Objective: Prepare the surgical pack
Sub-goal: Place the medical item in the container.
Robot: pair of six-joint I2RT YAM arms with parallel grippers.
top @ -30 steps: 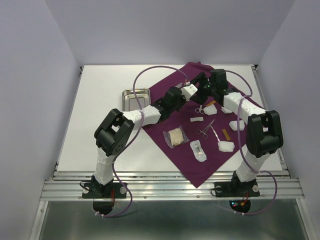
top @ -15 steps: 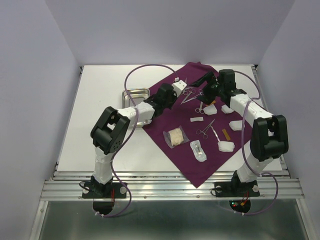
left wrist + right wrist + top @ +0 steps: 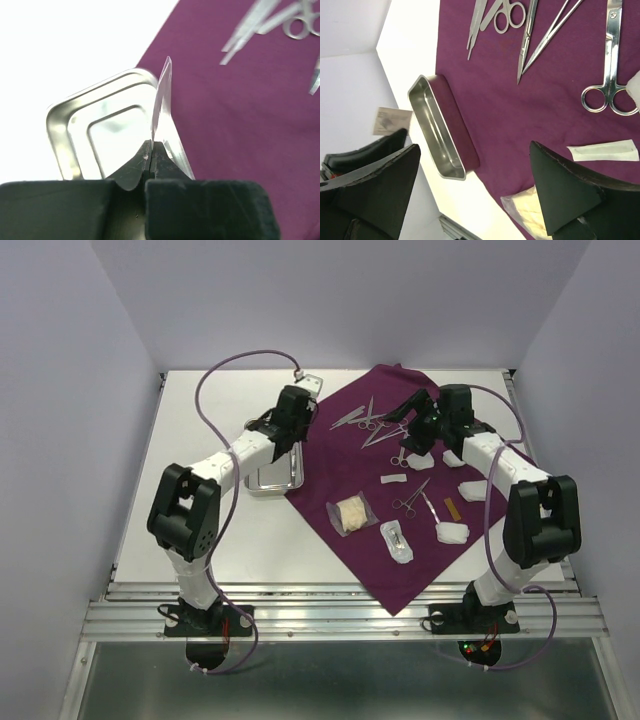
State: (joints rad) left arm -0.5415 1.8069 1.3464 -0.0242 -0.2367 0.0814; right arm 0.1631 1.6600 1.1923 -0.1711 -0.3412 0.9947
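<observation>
The plum-purple cloth (image 3: 345, 465) lies spread on the white table. The steel tray (image 3: 272, 472) sits at its left edge, also in the left wrist view (image 3: 75, 135) and the right wrist view (image 3: 440, 135). My left gripper (image 3: 303, 385) (image 3: 151, 150) hovers above the tray's far side, shut on a small clear packet (image 3: 162, 110). My right gripper (image 3: 410, 412) (image 3: 474, 150) hangs open over the cloth, holding nothing. Scissors (image 3: 607, 65), forceps (image 3: 540, 35) and further steel instruments (image 3: 358, 418) lie on the cloth beneath it.
On the cloth's near half lie a bagged gauze wad (image 3: 353, 515), a clear packet (image 3: 397, 540), a flat strip packet (image 3: 393, 480), small forceps (image 3: 408, 502) and white gauze pads (image 3: 452, 532) (image 3: 472, 490). Purple cables loop above both arms. Grey walls enclose the table.
My left arm has swung left off the cloth to above the tray, carrying the packet. The right gripper stays over the instruments, with its jaws a little wider.
</observation>
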